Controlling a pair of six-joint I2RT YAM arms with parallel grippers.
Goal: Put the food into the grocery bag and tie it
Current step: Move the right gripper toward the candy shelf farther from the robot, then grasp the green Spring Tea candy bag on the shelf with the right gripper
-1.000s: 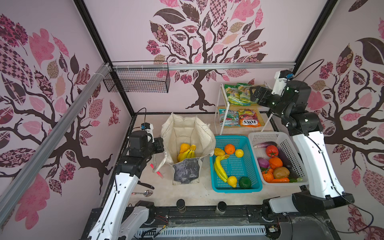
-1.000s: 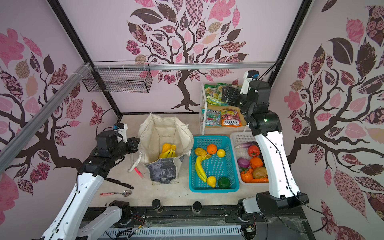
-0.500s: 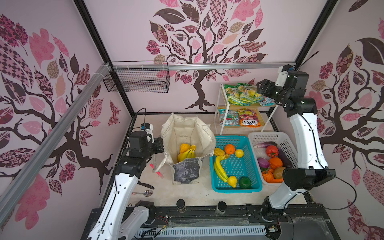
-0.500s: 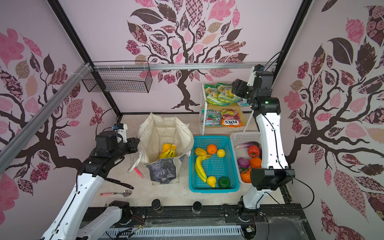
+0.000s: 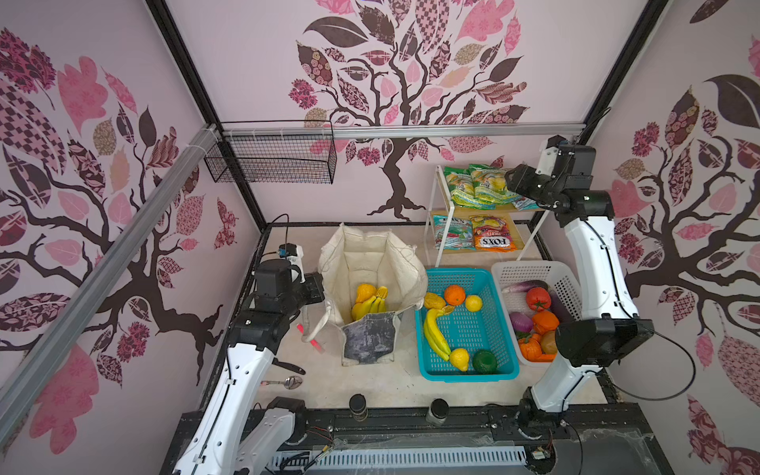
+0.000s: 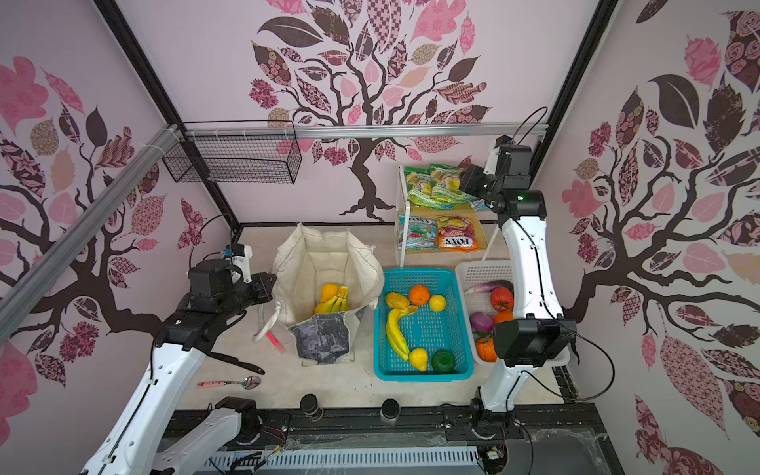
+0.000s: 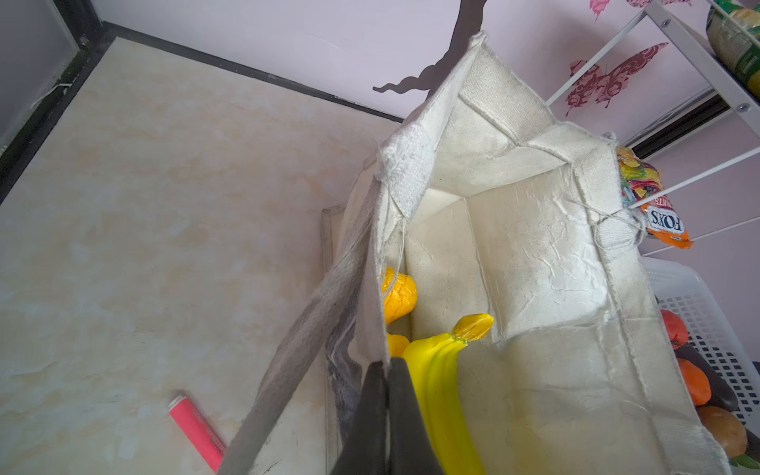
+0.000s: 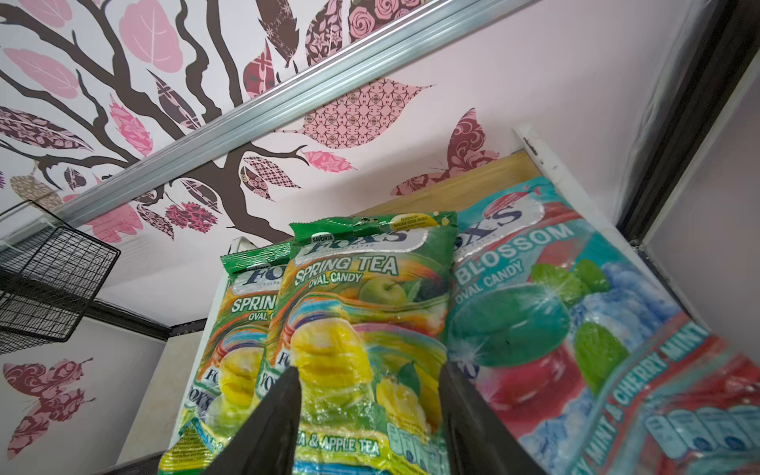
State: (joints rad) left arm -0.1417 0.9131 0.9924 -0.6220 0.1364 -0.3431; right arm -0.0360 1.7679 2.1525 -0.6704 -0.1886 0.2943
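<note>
Right hand (image 8: 366, 374), jaws apart, astride green packet (image 5: 487, 187), upper right: likely light, slick, crinkly; pinch mid-body. Left hand (image 7: 384, 366) clamped on grocery bag (image 7: 534, 255) rim.

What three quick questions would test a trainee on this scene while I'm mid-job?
1. True or false: the grocery bag has bananas in it.
2. The right hand is at which item? A: an orange in the teal basket. B: the green Spring Tea packet. C: a tomato in the white basket.
3. In a few words: what is the left hand pinching?

Key: 1 true; 2 B; 3 the bag's rim.
</note>
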